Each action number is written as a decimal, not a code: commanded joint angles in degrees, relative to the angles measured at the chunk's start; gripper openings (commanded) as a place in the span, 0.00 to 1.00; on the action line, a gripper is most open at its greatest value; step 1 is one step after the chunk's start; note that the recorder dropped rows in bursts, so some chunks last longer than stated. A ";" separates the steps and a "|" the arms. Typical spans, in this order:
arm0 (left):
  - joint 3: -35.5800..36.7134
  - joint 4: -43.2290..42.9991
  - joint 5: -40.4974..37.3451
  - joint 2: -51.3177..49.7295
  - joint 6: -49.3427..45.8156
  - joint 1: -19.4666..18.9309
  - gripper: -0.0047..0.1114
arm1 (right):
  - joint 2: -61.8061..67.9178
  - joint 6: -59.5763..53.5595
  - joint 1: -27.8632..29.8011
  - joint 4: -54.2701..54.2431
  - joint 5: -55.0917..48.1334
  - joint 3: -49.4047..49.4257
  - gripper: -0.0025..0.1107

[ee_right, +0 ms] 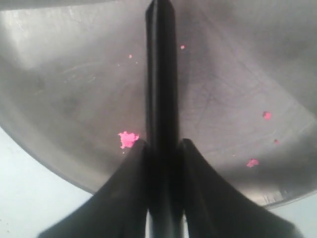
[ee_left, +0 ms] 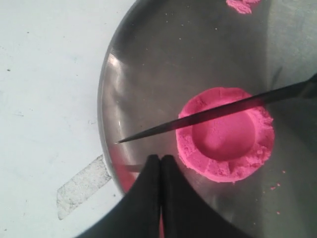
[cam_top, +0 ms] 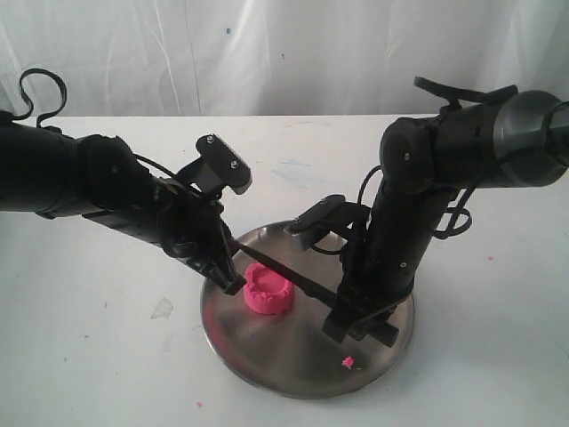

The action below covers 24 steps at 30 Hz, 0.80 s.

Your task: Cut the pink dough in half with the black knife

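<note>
Uncut pink dough (ee_left: 225, 134), one whole puck, left of centre on steel plate (cam_top: 267, 374); black knife (ee_left: 208, 115) gripped by right tool (ee_right: 163, 144), blade across its top; left tool (ee_left: 160, 158) pinched closed, empty; cut outstanding.

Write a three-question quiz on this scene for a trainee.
1. True or false: the dough is already in two pieces.
2. Which gripper holds the knife? A: left. B: right. C: neither.
3. Fill in: the left gripper has its jaws ____.

Key: 1 false, it is still one piece. 2 B, the right gripper is closed on the handle. 3 shut.
</note>
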<state>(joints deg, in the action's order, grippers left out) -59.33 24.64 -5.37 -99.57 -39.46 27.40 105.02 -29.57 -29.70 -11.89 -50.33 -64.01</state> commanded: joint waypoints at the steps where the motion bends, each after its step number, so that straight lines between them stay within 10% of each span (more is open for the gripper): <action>1: -0.30 1.05 1.23 0.21 0.49 0.19 0.04 | 0.71 0.26 -0.47 -0.24 0.31 0.09 0.02; 24: -2.06 1.05 6.46 -1.57 1.77 1.33 0.04 | 2.43 0.04 -0.52 -0.70 0.52 0.09 0.02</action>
<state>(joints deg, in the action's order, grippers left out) -61.12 24.64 0.00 -99.92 -38.18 28.36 107.55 -29.57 -29.98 -12.58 -49.95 -64.01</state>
